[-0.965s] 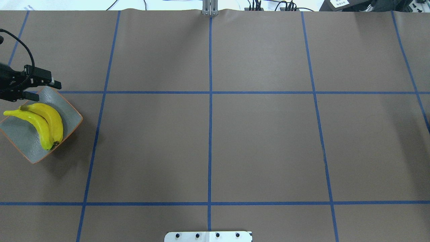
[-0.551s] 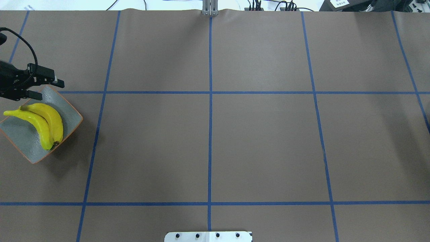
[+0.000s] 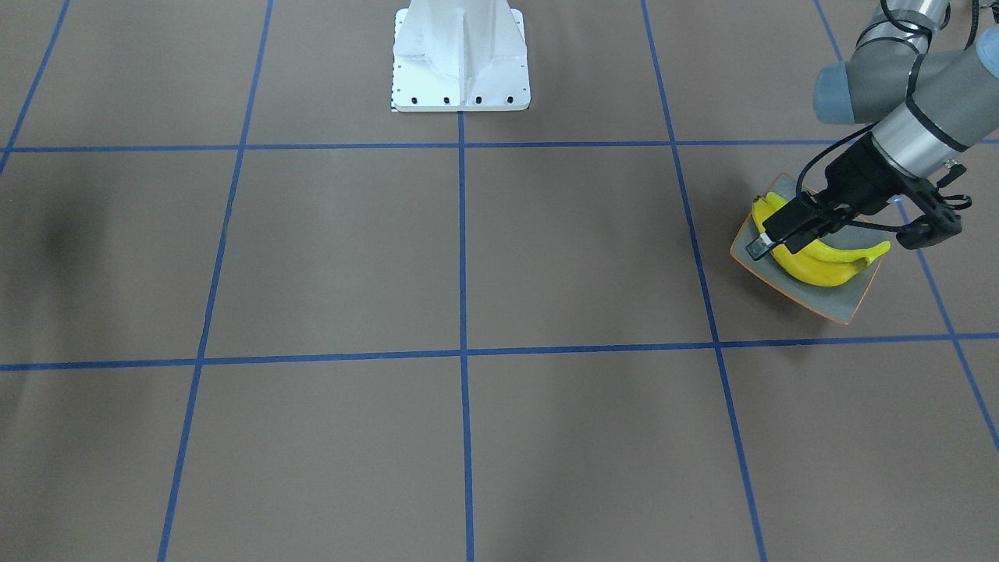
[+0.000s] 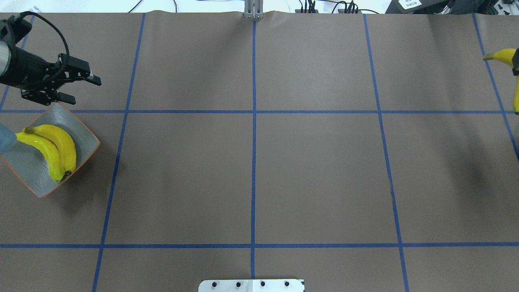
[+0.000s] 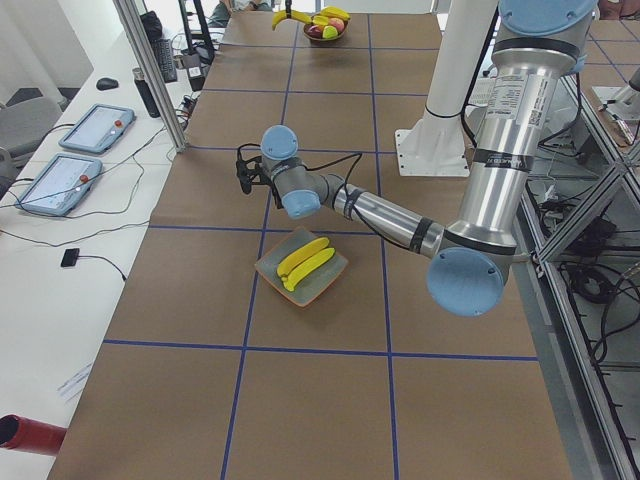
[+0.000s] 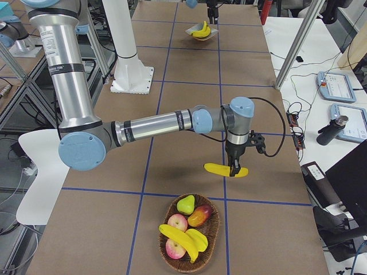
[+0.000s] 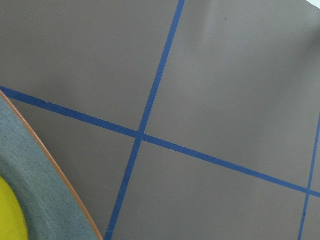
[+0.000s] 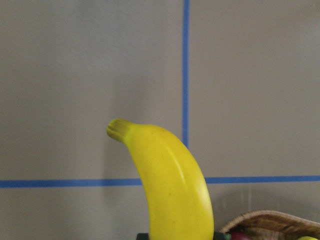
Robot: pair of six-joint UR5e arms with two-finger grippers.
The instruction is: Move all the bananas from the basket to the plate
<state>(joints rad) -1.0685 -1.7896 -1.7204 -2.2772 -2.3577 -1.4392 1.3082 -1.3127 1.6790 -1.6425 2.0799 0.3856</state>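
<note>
Two yellow bananas (image 4: pixel 61 148) lie side by side on the grey-green, orange-rimmed plate (image 4: pixel 83 142) at the table's left end. My left gripper (image 4: pixel 86 91) hangs open and empty just beyond the plate's far corner; in the front-facing view it (image 3: pixel 833 244) overlaps the bananas (image 3: pixel 819 267) on the plate (image 3: pixel 847 303). My right gripper (image 6: pixel 234 167) is shut on a third banana (image 6: pixel 221 169), held in the air above the table beside the wicker basket (image 6: pixel 172 260). That banana (image 8: pixel 170 185) shows in the lower middle of the right wrist view. More bananas (image 6: pixel 184 238) lie in the basket.
The basket also holds a pear (image 6: pixel 186 204) and apples (image 6: pixel 198 215). The white robot base (image 3: pixel 460 62) stands at the middle of the near edge. Tablets (image 5: pixel 95 125) and cables lie on a side bench past the table's far edge.
My left gripper has drawn up and away from the plate toward the far side, still open. The banana held by the right gripper has come into the overhead view at the right edge.
</note>
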